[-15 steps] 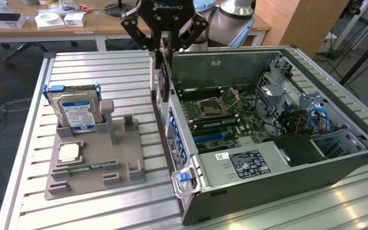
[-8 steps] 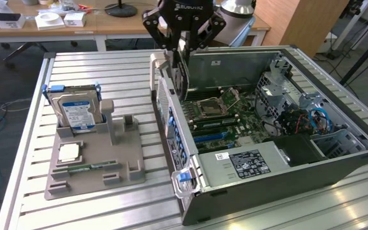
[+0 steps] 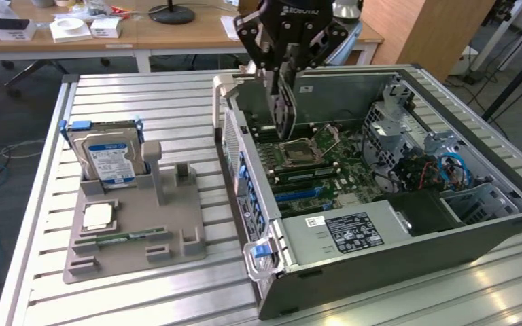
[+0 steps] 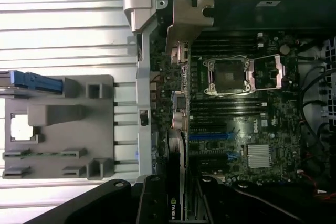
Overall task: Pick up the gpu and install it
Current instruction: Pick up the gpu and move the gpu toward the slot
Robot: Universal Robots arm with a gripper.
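My gripper (image 3: 284, 68) is shut on the gpu (image 3: 277, 109), a thin dark card held on edge with its silver bracket (image 3: 250, 95) toward the case's rear wall. The card hangs over the open computer case (image 3: 424, 258), above the motherboard (image 3: 320, 170) near the rear panel. In the wrist view the gpu (image 4: 180, 129) shows edge-on, running from my gripper (image 4: 178, 205) up to its bracket (image 4: 190, 17). It hangs over the board beside the CPU socket (image 4: 228, 76), with the blue expansion slots (image 4: 210, 136) below and to one side.
A grey holder tray (image 3: 179, 255) lies on the slatted table at the exterior view's left, carrying a hard drive (image 3: 109, 157), a CPU chip (image 3: 98, 216) and a memory stick (image 3: 120, 238). Drive cages and cables (image 3: 433, 170) fill the case's right side.
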